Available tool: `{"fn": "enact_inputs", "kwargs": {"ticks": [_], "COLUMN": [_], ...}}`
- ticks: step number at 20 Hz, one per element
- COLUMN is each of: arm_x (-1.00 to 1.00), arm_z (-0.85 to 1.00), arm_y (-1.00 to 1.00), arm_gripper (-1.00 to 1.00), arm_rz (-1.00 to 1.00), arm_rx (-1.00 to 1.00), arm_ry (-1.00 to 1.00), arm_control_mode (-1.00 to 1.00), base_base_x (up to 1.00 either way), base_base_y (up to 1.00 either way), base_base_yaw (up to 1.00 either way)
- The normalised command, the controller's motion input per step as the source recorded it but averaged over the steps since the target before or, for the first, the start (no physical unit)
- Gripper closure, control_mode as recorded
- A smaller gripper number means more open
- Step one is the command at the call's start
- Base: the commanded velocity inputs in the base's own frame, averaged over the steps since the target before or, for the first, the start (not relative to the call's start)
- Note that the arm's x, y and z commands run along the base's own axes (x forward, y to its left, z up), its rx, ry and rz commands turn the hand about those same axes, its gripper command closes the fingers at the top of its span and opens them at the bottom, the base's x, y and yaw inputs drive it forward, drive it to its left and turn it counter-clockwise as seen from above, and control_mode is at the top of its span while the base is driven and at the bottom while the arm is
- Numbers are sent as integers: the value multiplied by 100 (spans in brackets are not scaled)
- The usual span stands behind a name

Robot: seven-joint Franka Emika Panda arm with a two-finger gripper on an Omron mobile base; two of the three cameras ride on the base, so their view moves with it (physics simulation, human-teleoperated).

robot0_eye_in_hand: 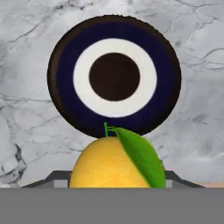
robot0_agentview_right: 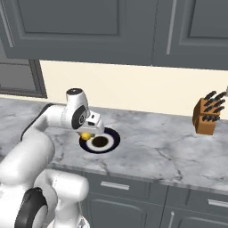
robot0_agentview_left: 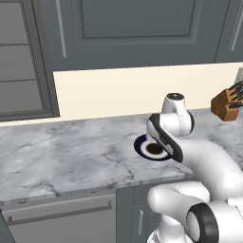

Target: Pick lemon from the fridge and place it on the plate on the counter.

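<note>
The tool (robot0_agentview_right: 86,133) grips the lemon (robot0_eye_in_hand: 114,162) (green leaf attached) at the hand view's bottom centre, above the navy plate (robot0_eye_in_hand: 114,77) on the marble bench (robot0_eye_in_hand: 30,131).

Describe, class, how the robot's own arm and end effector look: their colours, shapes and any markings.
The glossy white arm is built of rounded, tube-like links with dark grey-black bands at the joints. One link ends in a white cap with a dark top. The small white blocky end effector carries dark parts. No cables or lettering are visible.
</note>
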Motion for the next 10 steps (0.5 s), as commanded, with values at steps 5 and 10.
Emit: {"fn": "enact_inputs", "kwargs": {"ticks": [5,10], "arm_x": [98,89], "arm_z": [-50,-54], "arm_y": [-2,0], "arm_gripper": [100,100], "arm_rz": [1,0], "arm_rx": [2,0], "arm_ry": [0,0], "arm_control_mode": [-100,-100], "base_base_x": [0,0], "base_base_y": [0,0], "base_base_yaw": [0,0]}}
